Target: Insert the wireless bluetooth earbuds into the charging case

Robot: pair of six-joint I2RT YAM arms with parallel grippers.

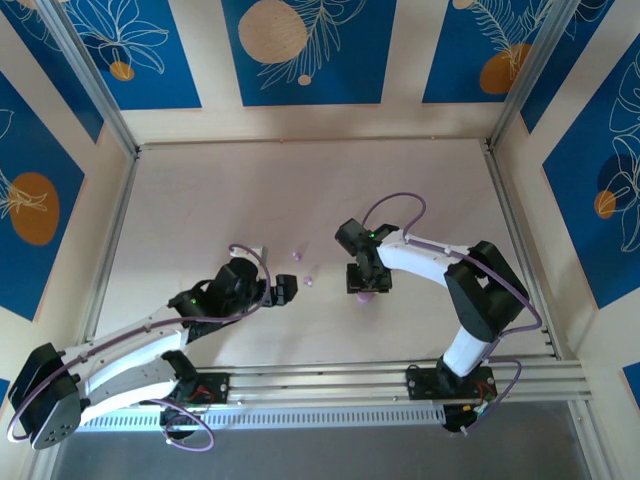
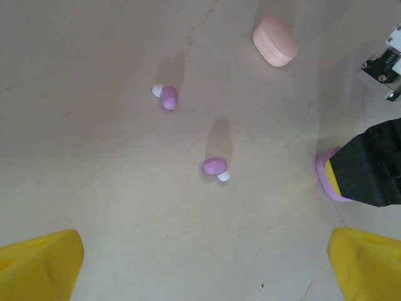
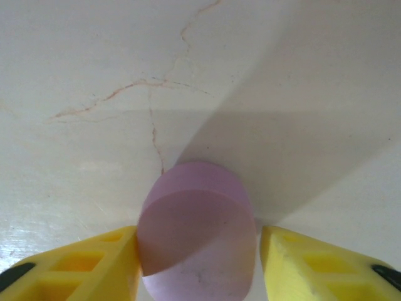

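Note:
Two purple earbuds with white tips lie apart on the pale table: one nearer, one farther. A closed purple oval charging case stands between the yellow fingers of my right gripper. The left finger touches the case and a thin gap shows at the right finger. My left gripper stands open, well above bare table, short of the nearer earbud and holding nothing.
A closed pale pink case lies beyond the earbuds. Thin cracks run across the table surface. Aluminium rails and patterned walls bound the table on all sides.

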